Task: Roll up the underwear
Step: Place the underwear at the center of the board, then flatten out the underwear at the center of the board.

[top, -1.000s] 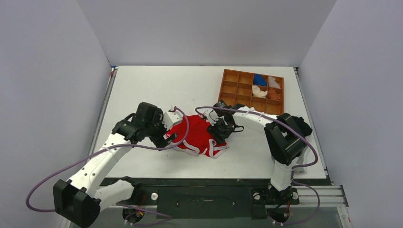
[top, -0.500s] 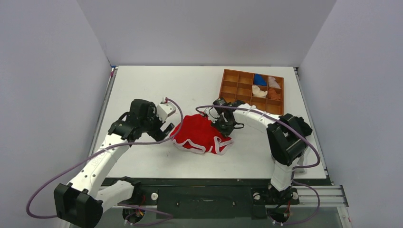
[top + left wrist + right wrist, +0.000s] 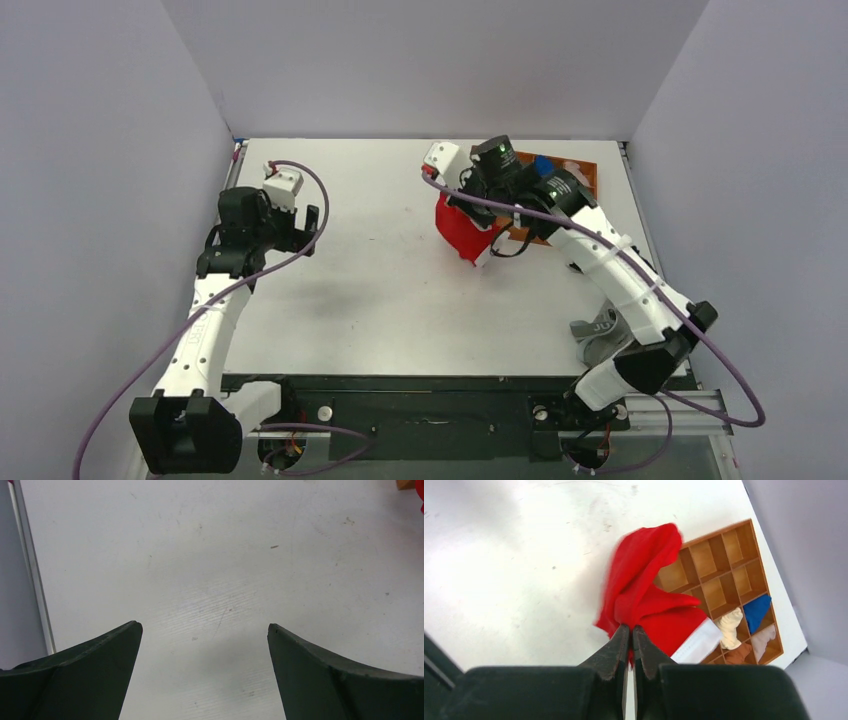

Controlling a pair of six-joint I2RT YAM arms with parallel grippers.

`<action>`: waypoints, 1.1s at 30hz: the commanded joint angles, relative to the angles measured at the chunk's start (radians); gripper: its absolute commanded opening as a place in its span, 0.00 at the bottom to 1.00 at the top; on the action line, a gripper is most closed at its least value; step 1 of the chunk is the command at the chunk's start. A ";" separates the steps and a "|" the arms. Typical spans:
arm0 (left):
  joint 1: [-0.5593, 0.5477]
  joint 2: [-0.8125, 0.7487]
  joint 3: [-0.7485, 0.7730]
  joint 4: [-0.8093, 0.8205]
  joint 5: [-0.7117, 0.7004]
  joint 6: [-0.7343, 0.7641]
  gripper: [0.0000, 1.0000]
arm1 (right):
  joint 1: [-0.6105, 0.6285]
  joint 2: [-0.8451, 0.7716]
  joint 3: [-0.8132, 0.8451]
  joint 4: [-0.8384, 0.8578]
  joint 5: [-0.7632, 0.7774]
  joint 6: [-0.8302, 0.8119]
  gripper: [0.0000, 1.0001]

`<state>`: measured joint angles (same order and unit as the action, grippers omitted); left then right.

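Top external: right arm [image 3: 602,252], underwear [image 3: 460,230] aloft

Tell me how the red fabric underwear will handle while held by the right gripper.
Probably floppy: the red fabric underwear hangs in loose folds from the shut right gripper. Likely light, since that one small pinch seems to carry it all. It may swing or unfold when moved.

The underwear [image 3: 462,228] hangs pinched in the right gripper [image 3: 629,630] over the table's [image 3: 380,300] far middle, just left of the tray [image 3: 716,531] at far right. Cloths [image 3: 730,625] lie in the tray's right compartments. The left gripper [image 3: 205,626] hovers well apart, far left. A garment [image 3: 597,335] lies near right.
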<state>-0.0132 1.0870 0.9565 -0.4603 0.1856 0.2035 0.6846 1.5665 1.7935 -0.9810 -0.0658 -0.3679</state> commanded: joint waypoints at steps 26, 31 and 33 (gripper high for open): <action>-0.369 0.143 -0.088 0.263 0.331 0.004 0.97 | -0.229 -0.264 -0.758 0.013 -0.426 -0.138 0.44; -0.568 0.245 -0.012 0.219 0.294 -0.008 0.97 | -0.456 -0.275 -0.738 0.015 -0.504 -0.138 0.43; -0.633 0.302 0.037 0.187 0.289 -0.028 0.97 | -0.523 -0.284 -0.735 0.016 -0.518 -0.139 0.43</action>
<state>-0.5339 1.3182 0.8848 -0.2665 0.4660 0.2108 0.2729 1.3300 1.0134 -0.9813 -0.4961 -0.4946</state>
